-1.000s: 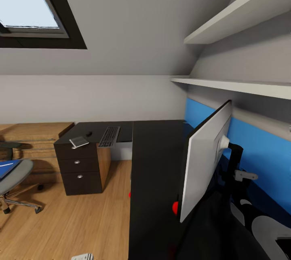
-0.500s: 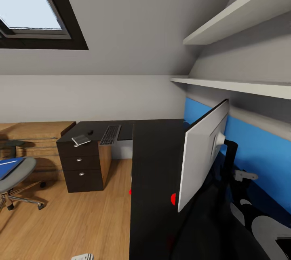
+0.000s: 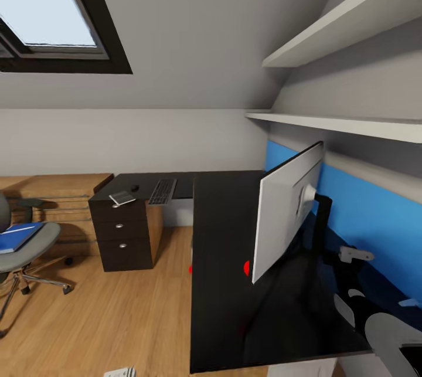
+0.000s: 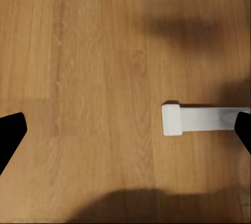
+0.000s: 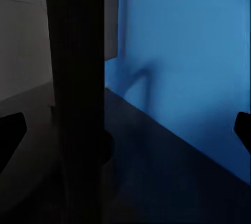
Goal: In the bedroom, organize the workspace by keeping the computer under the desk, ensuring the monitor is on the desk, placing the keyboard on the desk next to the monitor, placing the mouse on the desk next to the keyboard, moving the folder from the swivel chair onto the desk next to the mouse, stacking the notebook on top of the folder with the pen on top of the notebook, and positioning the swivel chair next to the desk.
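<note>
The left gripper (image 4: 125, 130) hangs above warm wood-grain floor (image 4: 94, 51) with its dark fingertips wide apart, a white blocky piece (image 4: 196, 119) between them. The right gripper (image 5: 125, 130) is also spread, facing a dark upright post (image 5: 78, 78) and matte blue wall panel (image 5: 188, 51). In the head view, the flat monitor (image 3: 285, 213) stands edge-on upon the smooth black L-shaped desk (image 3: 225, 236). Farther along lie the keyboard (image 3: 162, 190), mouse (image 3: 135, 187) and notebook (image 3: 122, 198), above a drawer unit (image 3: 123, 236). Well apart, the blue folder (image 3: 17, 236) rests on the grey swivel chair (image 3: 26, 251).

Monitor (image 3: 284, 213) on desk (image 3: 228, 260); folder (image 3: 17, 236) on swivel chair (image 3: 26, 248), left.
</note>
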Tool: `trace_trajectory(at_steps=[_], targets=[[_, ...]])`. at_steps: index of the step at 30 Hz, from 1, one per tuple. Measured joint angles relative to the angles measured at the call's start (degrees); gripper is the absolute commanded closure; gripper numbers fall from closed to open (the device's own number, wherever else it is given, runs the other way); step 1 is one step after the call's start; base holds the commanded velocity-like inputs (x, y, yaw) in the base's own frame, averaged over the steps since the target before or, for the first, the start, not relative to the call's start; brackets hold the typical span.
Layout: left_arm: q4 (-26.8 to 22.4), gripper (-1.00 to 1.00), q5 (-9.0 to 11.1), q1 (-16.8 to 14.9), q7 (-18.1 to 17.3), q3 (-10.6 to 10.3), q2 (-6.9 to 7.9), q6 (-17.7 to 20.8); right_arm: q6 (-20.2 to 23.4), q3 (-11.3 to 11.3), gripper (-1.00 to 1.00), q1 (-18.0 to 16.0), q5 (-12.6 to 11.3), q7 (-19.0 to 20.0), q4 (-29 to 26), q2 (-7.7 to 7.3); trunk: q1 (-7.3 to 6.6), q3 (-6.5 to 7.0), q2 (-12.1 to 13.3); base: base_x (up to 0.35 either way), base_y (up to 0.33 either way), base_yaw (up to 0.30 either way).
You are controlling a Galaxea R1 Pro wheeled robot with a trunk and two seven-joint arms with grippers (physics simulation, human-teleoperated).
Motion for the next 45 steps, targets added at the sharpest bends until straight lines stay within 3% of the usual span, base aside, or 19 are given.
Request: trace_trajectory(at_steps=[14, 27, 30, 36, 37, 41, 45], targets=[[0.0, -1.00, 0.0, 0.0, 0.0, 0.0, -0.03, 0.0, 0.0, 0.1, -1.00, 0.0, -0.1, 0.0, 0.0, 0.21, 0.00, 0.00, 0.0, -0.336, 0.000, 0.000], [0.0, -1.00, 0.0, 0.0, 0.0, 0.1, 0.00, 0.0, 2.1, 0.3, -1.00, 0.0, -0.2, -0.1, -0.5, 3.16, -0.03, 0.00, 0.0, -0.241, 0.000, 0.000], [0.0, -1.00, 0.0, 0.0, 0.0, 0.0, -0.01, 0.1, 5.2, 0.3, -1.00, 0.0, -0.2, -0.1, -1.4, 4.11, -0.03, 0.00, 0.0, -0.038, 0.000, 0.000], [0.0, -1.00, 0.0, 0.0, 0.8, 0.0, -0.03, 0.1, 18.9, -0.1, -1.00, 0.0, -0.5, -0.2, -10.8, 5.30, -0.04, 0.00, 0.0, -0.011, 0.000, 0.000], [0.0, -1.00, 0.0, 0.0, 1.8, 0.0, -0.01, 0.1, 22.7, -0.1, -1.00, 0.0, -0.5, -0.2, -13.9, 5.48, -0.04, 0.01, 0.0, -0.003, 0.000, 0.000], [0.0, -1.00, 0.1, 0.0, 4.7, 0.1, 0.00, 0.1, 29.7, -0.1, -1.00, 0.0, -0.6, -0.4, -19.7, 6.35, -0.04, 0.00, 0.0, -0.002, 0.000, 0.000], [0.0, -1.00, 0.2, 0.0, 7.6, 0.6, -0.02, 0.0, 36.6, -0.2, -1.00, 0.0, -0.4, -2.2, -27.1, 8.84, -0.04, 0.01, 0.0, 0.000, 0.000, 0.000]])
